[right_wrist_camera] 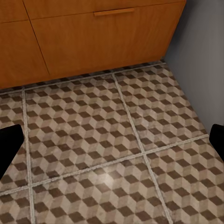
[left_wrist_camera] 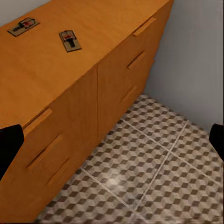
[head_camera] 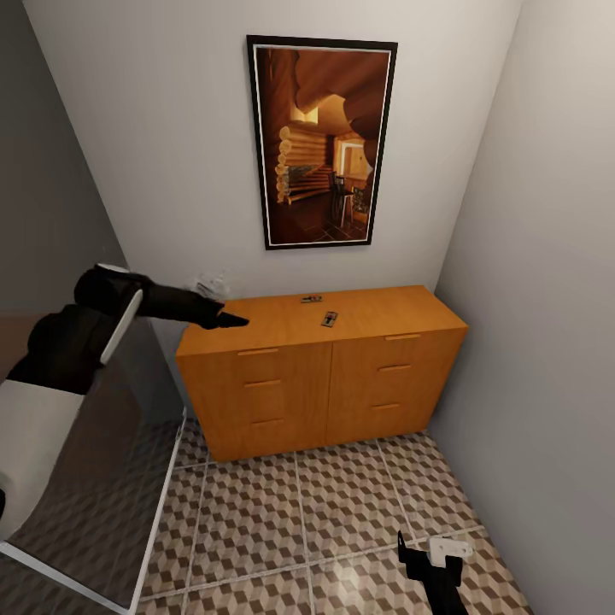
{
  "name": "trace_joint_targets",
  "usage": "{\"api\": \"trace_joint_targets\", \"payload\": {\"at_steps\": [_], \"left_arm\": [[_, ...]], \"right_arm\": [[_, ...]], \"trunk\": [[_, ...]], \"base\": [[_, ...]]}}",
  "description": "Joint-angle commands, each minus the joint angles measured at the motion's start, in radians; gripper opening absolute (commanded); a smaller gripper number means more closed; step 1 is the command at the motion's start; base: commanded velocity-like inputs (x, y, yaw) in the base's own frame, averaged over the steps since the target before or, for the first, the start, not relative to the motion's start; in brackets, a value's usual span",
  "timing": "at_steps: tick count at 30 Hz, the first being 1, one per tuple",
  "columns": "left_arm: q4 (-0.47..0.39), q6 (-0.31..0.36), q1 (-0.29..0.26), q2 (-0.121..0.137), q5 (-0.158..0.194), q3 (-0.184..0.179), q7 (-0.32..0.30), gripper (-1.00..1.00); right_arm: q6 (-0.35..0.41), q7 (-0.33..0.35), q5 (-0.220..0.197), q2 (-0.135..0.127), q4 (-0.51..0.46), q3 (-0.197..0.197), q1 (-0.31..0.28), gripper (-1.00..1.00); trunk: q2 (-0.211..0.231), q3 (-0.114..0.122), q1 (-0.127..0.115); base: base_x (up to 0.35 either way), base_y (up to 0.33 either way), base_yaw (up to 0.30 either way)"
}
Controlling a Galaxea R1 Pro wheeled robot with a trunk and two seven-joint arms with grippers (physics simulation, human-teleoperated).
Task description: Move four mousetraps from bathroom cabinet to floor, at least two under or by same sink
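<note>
- You face a narrow alcove: the floor (head_camera: 342,504) of cube-pattern tiles with pale grout runs from your base up to the foot of the cabinet (head_camera: 325,384), with plain grey walls on both sides.
- The cabinet stands against the back wall and fills the alcove's width; it shows two columns of drawers with slim bar handles, all of them closed.
- A tall framed picture (head_camera: 322,141) of a log-cabin interior hangs on the wall above the cabinet.
- Your left arm (head_camera: 111,316) reaches forward at the head view's left, and its dark tip sits over the cabinet top's left front corner.
- A mirror-like panel (head_camera: 77,478) leans low at the left, below that arm.
- Your left gripper (left_wrist_camera: 112,140) is spread wide: in its wrist view the two dark fingertips (left_wrist_camera: 8,144) sit at opposite edges with nothing between them, looking over the cabinet front and the floor.
- Your right gripper (right_wrist_camera: 112,140) is likewise spread wide and empty, held high above the floor, well back from the cabinet.
- Two mousetraps lie flat on the cabinet top near its middle, a little apart: the near trap (head_camera: 329,319) towards the front edge, the far trap (head_camera: 311,299) close to the back wall.
</note>
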Motion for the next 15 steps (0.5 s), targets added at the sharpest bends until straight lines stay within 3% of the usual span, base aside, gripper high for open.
{"api": "trace_joint_targets", "payload": {"at_steps": [1, 3, 5, 7, 9, 11, 15], "left_arm": [[-0.002, -0.009, -0.001, 0.029, -0.005, -0.015, -0.069, 1.00], [-0.003, -0.038, -0.001, 0.057, -0.023, -0.045, -0.147, 1.00], [-0.005, -0.058, -0.001, 0.068, -0.046, -0.070, -0.184, 1.00], [-0.010, -0.079, -0.001, 0.078, -0.096, -0.097, -0.223, 1.00], [-0.018, -0.091, -0.001, 0.083, -0.159, -0.111, -0.259, 1.00], [-0.029, -0.101, -0.001, 0.086, -0.244, -0.129, -0.342, 1.00], [-0.036, -0.116, -0.001, 0.080, -0.357, -0.169, -0.474, 1.00]], "right_arm": [[-0.002, -0.005, -0.004, 0.000, 0.000, 0.009, -0.001, 1.00], [-0.002, -0.005, -0.004, 0.000, 0.000, 0.009, -0.001, 1.00], [-0.002, -0.004, -0.004, 0.000, 0.000, 0.009, -0.001, 1.00], [-0.002, -0.005, -0.004, 0.000, 0.000, 0.009, -0.001, 1.00], [-0.002, -0.005, -0.004, 0.000, 0.000, 0.009, -0.001, 1.00], [-0.002, -0.005, -0.004, -0.002, 0.000, 0.009, -0.001, 1.00], [-0.002, -0.005, -0.004, -0.003, 0.000, 0.009, -0.001, 1.00]], "trunk": [[-0.002, -0.002, 0.001], [-0.002, -0.002, 0.001], [-0.002, -0.002, 0.001], [-0.002, -0.002, 0.001], [-0.002, -0.002, 0.001], [-0.002, -0.002, 0.001], [-0.002, -0.002, 0.001]], "base": [[0.000, 0.000, 0.000], [0.000, 0.000, 0.000], [0.000, 0.000, 0.000], [0.000, 0.000, 0.000], [0.000, 0.000, 0.000], [0.000, 0.000, 0.000], [0.000, 0.000, 0.000]]}}
